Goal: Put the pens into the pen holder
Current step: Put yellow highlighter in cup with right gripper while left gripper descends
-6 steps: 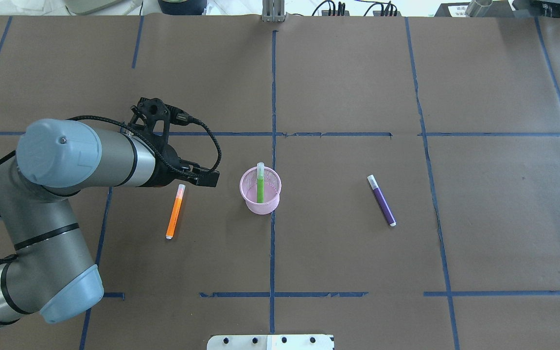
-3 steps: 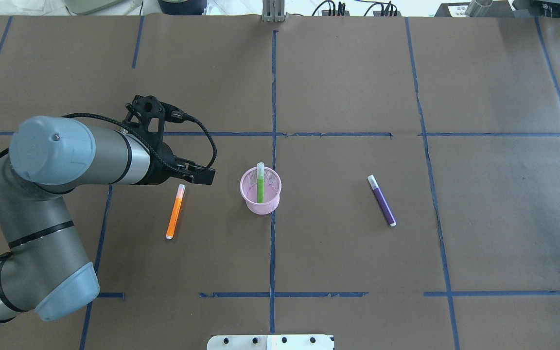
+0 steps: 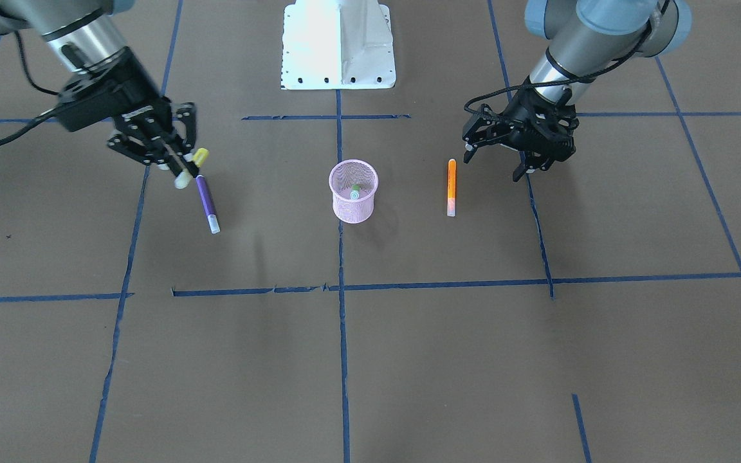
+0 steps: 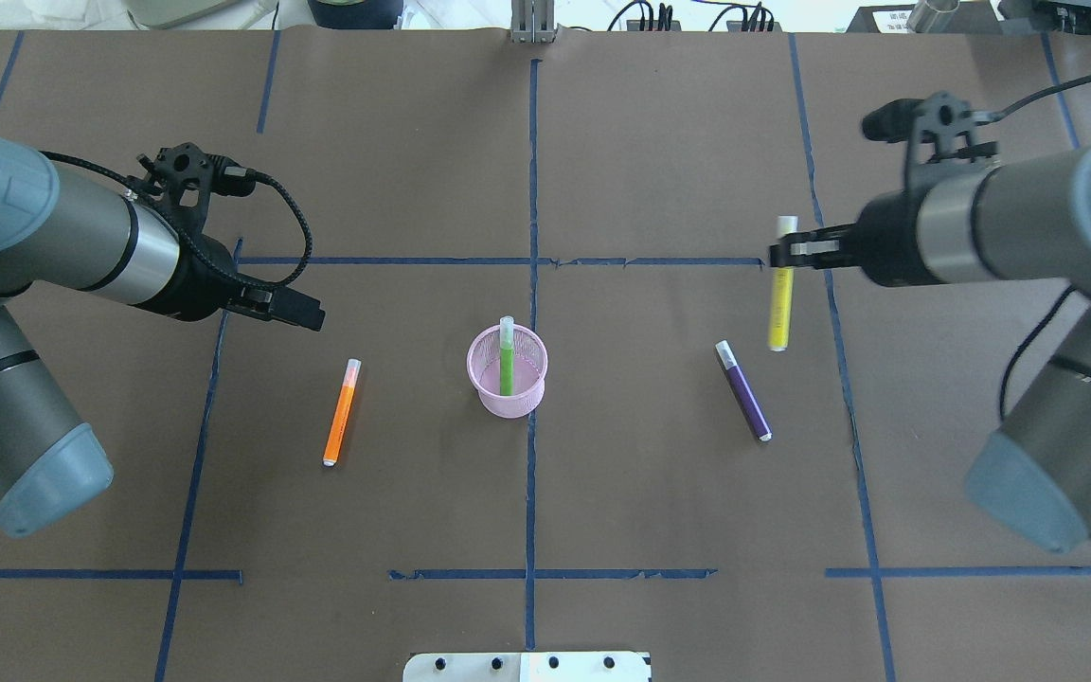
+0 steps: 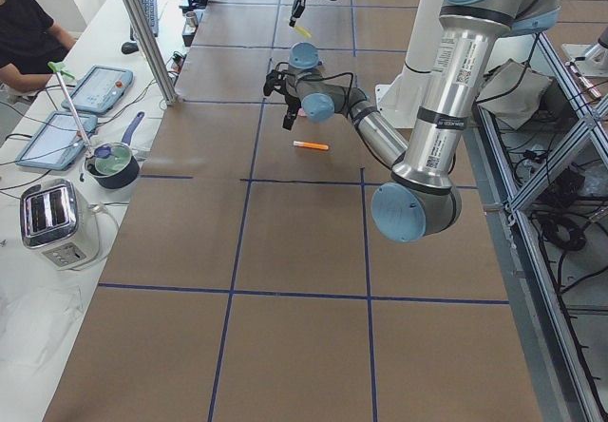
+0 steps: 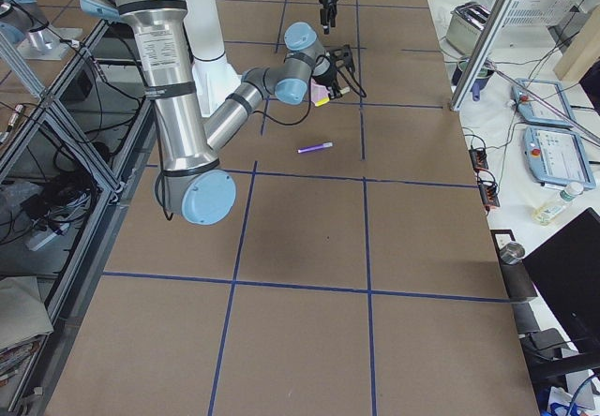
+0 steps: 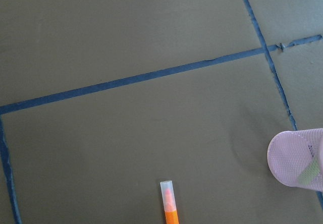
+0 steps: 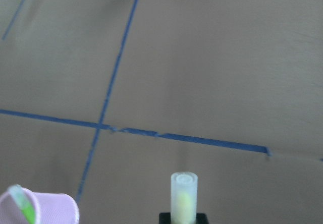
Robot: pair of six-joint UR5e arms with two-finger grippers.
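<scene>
— Why is the yellow pen [image 4: 778, 303] hung cap-up, well right of the pink mesh pen holder [image 4: 509, 405]?
— It is clamped near its cap by the right gripper [image 4: 782, 251], presumably for a tip-first drop beside the green pen [image 4: 507, 365] stood inside.
— The left gripper [image 3: 493, 164]?
— Its fingers are held apart, empty, near the orange pen [image 4: 341, 412]; the purple pen [image 4: 744, 390] is seen lying flat.

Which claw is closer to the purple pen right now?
Right. The right claw, gripping the yellow pen, is just past the purple pen; the left claw is far off beyond the pen holder, near the orange pen.
</scene>
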